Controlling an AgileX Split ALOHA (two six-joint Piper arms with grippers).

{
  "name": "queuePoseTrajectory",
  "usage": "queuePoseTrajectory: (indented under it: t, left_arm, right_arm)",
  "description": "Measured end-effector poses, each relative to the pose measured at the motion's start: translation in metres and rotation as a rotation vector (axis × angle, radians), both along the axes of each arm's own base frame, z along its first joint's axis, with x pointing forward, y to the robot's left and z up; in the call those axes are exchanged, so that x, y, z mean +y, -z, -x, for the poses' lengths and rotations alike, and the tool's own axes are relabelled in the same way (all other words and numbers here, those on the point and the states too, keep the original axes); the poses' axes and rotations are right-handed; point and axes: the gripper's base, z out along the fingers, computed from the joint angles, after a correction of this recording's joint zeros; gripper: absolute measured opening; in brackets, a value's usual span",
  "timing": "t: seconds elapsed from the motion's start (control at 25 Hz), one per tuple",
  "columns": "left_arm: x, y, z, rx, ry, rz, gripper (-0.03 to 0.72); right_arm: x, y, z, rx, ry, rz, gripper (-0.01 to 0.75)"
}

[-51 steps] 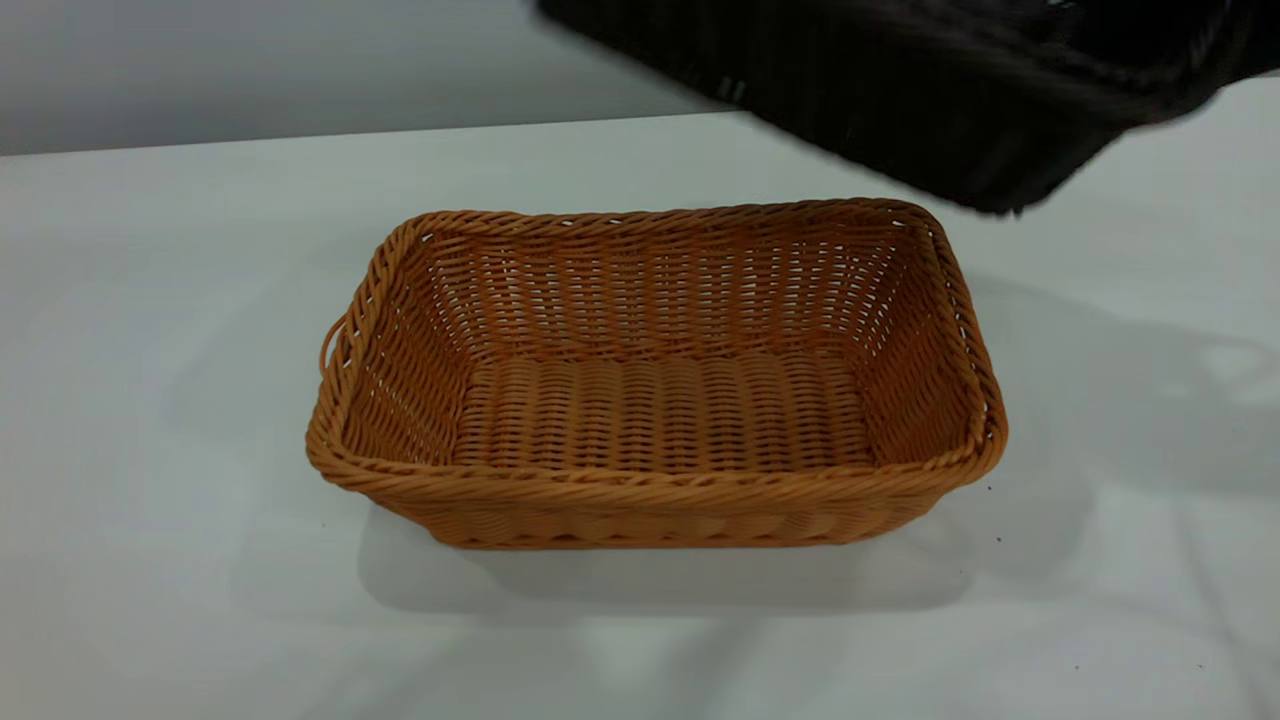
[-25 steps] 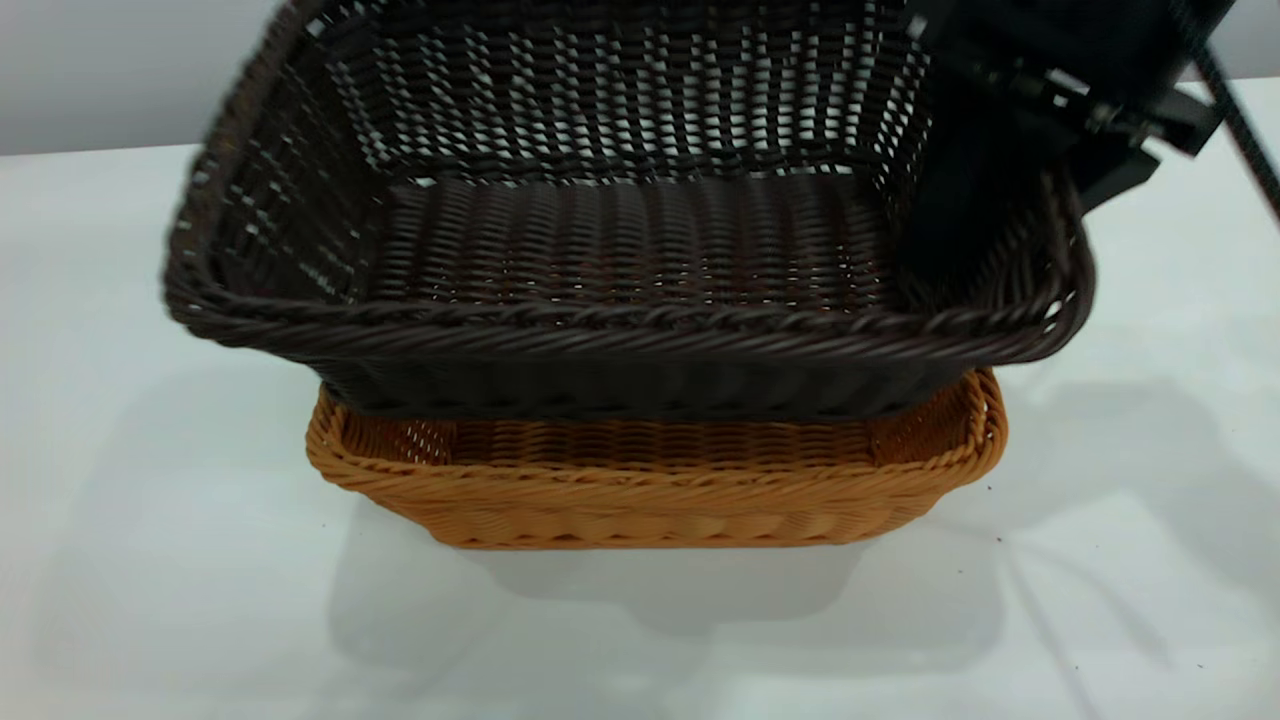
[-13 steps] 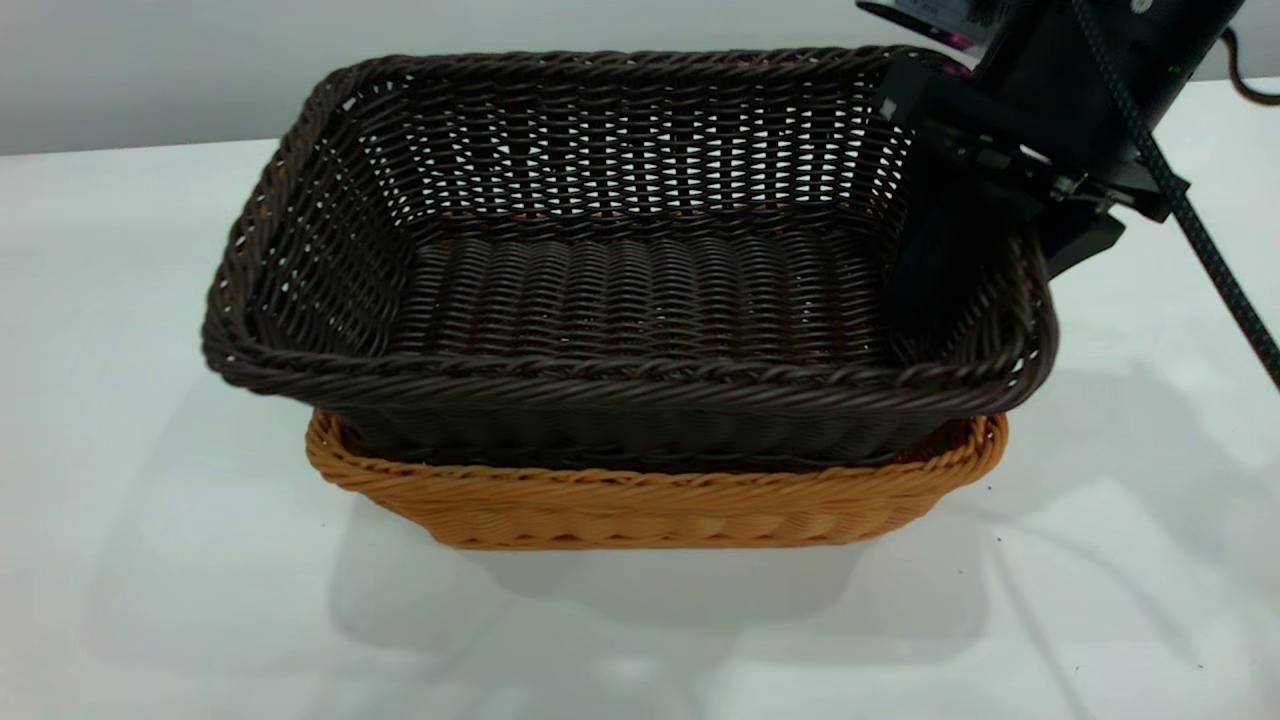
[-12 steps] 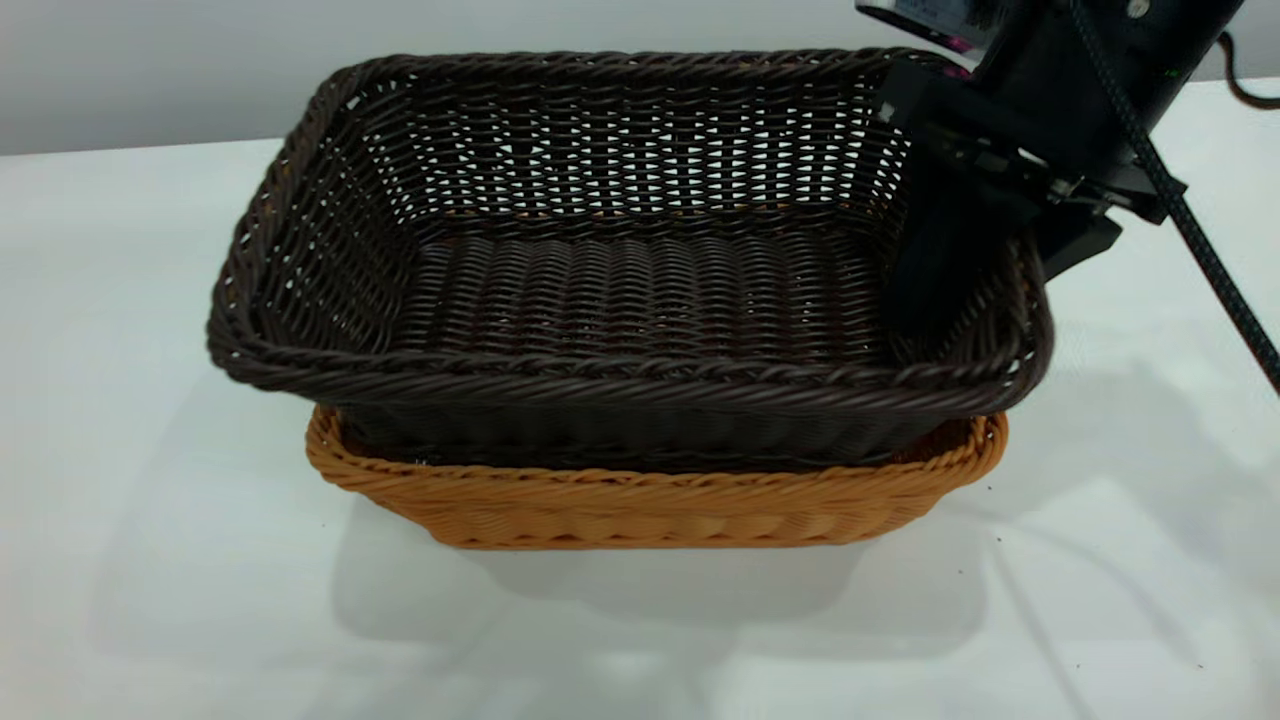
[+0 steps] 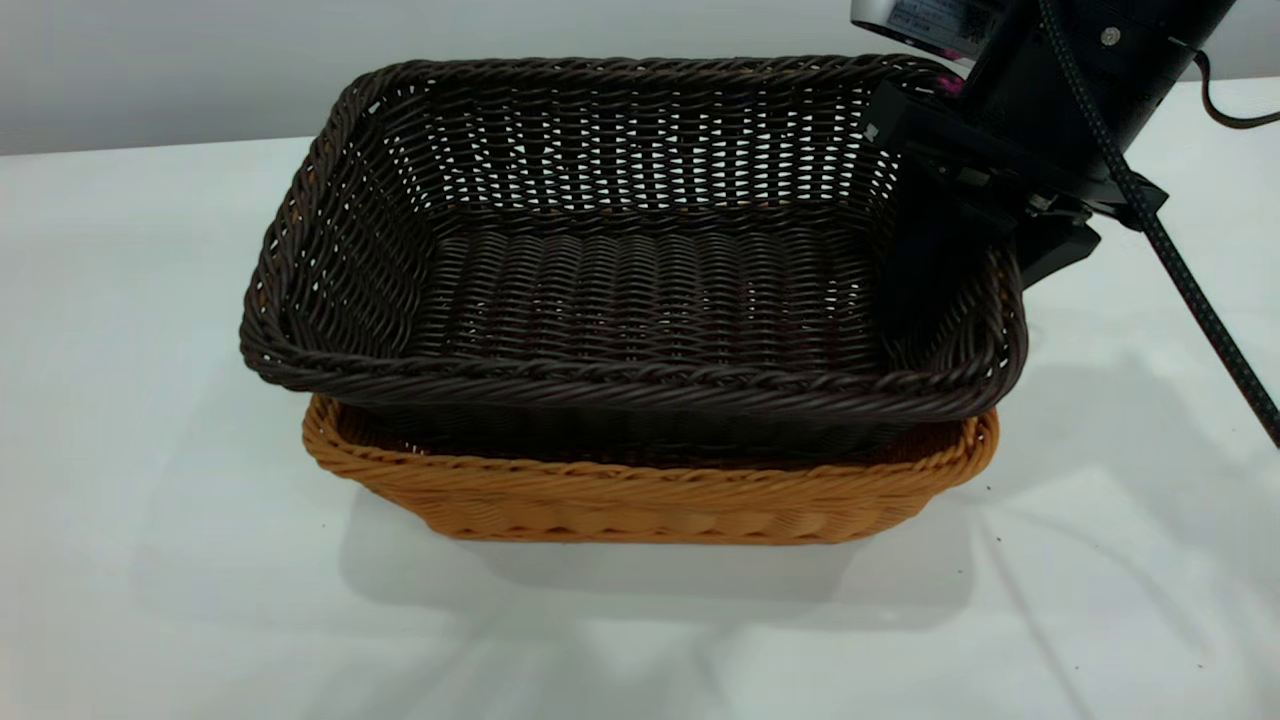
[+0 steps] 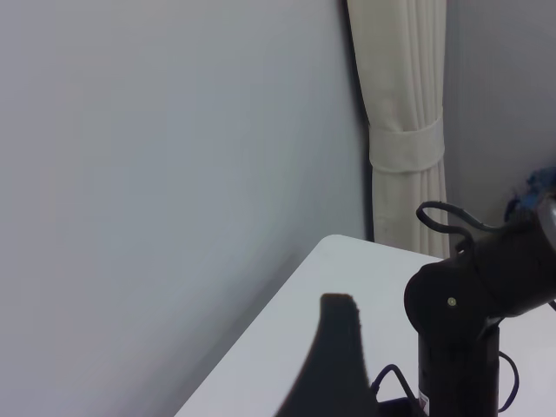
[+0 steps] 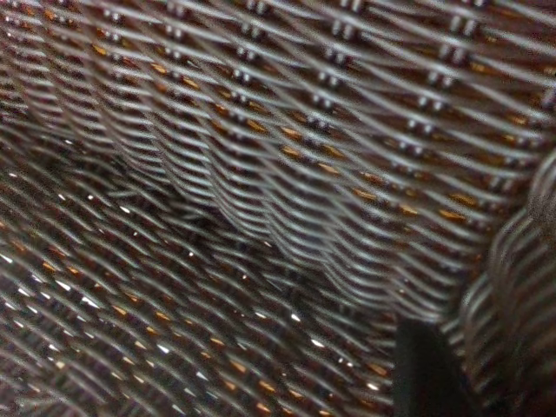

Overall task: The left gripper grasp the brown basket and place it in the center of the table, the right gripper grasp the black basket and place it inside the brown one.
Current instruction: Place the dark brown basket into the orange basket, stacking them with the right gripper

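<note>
two baskets, one surface: the black basket sits nested in the brown basket near the middle of the white surface, its dark braided rim riding above the tan one all round and overhanging it toward the left arm's side. one arm is at work in the exterior view: the right end effector grips the black basket's short wall on its own side, one finger inside the basket and the other outside, clamped across the weave. the right wrist view shows one dark finger against the dark weave, orange showing through the gaps. the left end effector hangs away from both baskets, facing a grey wall and a tied cream curtain; whether it is wide or narrow cannot be told.
</note>
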Motion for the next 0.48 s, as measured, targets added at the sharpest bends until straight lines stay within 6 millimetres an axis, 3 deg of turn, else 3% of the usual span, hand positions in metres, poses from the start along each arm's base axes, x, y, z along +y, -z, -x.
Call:
queuePoseTrajectory:
  t: [0.48]
  left_arm:
    - [0.0,0.0,0.0,0.0,0.0,0.0,0.555]
  right_arm:
    - [-0.0001,-0.0004,0.0032,0.014,-0.052,-0.006,0.235]
